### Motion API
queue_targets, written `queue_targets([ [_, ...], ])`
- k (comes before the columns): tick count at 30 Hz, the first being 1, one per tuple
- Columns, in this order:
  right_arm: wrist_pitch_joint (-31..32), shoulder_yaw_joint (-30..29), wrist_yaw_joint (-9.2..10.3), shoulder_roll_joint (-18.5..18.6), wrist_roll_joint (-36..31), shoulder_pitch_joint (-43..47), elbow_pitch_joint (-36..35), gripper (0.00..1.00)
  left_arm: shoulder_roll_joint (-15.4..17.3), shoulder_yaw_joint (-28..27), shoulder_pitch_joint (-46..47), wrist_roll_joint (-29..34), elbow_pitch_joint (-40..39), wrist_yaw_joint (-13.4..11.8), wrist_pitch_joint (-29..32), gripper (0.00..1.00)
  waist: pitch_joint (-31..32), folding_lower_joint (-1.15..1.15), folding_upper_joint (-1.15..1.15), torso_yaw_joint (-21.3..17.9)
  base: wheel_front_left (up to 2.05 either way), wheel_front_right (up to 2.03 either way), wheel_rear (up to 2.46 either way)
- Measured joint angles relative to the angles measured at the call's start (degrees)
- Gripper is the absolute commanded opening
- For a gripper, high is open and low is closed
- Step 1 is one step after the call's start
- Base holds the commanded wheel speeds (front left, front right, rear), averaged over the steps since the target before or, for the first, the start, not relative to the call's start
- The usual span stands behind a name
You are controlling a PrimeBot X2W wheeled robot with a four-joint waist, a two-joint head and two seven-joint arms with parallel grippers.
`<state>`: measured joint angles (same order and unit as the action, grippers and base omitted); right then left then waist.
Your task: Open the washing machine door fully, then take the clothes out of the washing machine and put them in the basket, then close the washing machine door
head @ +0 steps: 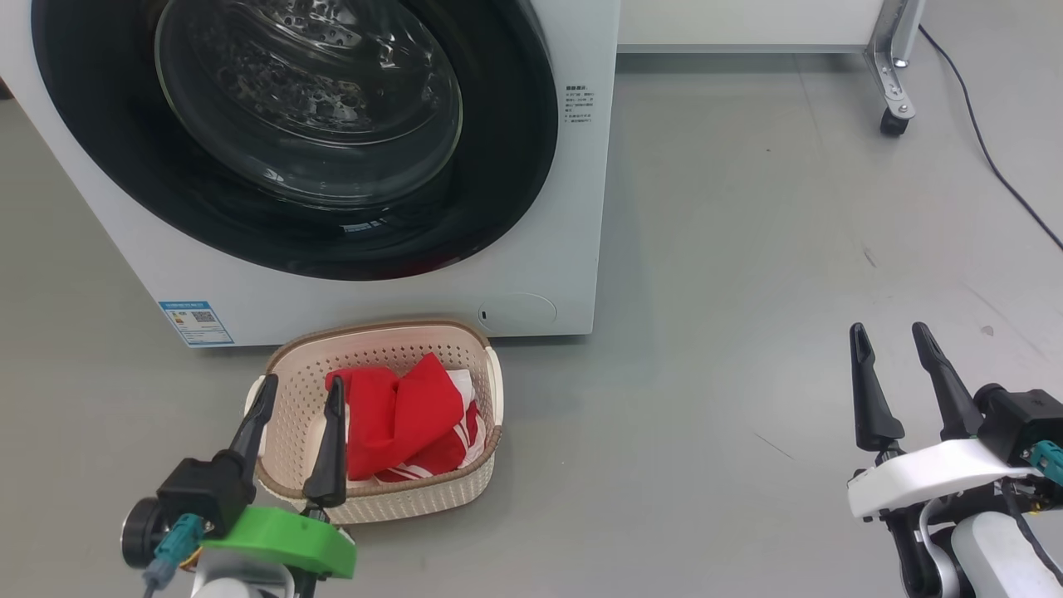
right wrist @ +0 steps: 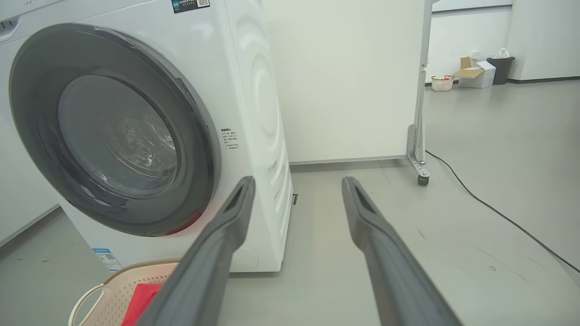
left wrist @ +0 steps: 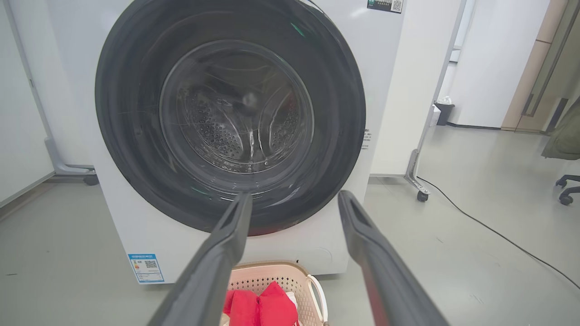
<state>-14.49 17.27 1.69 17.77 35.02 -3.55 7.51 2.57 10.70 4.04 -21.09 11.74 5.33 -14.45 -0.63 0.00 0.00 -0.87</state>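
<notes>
The white washing machine (head: pixel 548 249) stands ahead with its round black door (head: pixel 291 133) shut flat against the front; through the glass (left wrist: pixel 235 108) the steel drum shows. On the floor before it sits the cream basket (head: pixel 382 349) with the red clothes (head: pixel 407 415) lying inside. My left gripper (head: pixel 301 390) hangs open over the basket's left side, nothing between its fingers. Out over bare floor at the lower right, my right gripper (head: pixel 890 334) is open and empty. The basket (right wrist: pixel 118 290) and red clothes (right wrist: pixel 140 299) also appear low left in the right wrist view.
A white partition on castor feet (head: pixel 893 100) stands behind the machine to the right, and a black cable (head: pixel 988 158) runs across the grey floor there. Far off are a small basket (right wrist: pixel 442 83), a cardboard box (right wrist: pixel 473 77) and a bin (right wrist: pixel 500 68). An office chair base (left wrist: pixel 566 190) shows at right.
</notes>
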Motion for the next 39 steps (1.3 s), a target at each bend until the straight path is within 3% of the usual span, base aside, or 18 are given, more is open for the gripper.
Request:
queue_targets([
  [39,0.0,-4.0,-1.79,-3.4,-3.4,4.2,-2.4,1.0,-0.1,-0.8,-1.2,1.4,0.3,-0.3,0.0,1.0,-0.3,0.0,0.0,-0.1,0.0,0.0,0.0],
])
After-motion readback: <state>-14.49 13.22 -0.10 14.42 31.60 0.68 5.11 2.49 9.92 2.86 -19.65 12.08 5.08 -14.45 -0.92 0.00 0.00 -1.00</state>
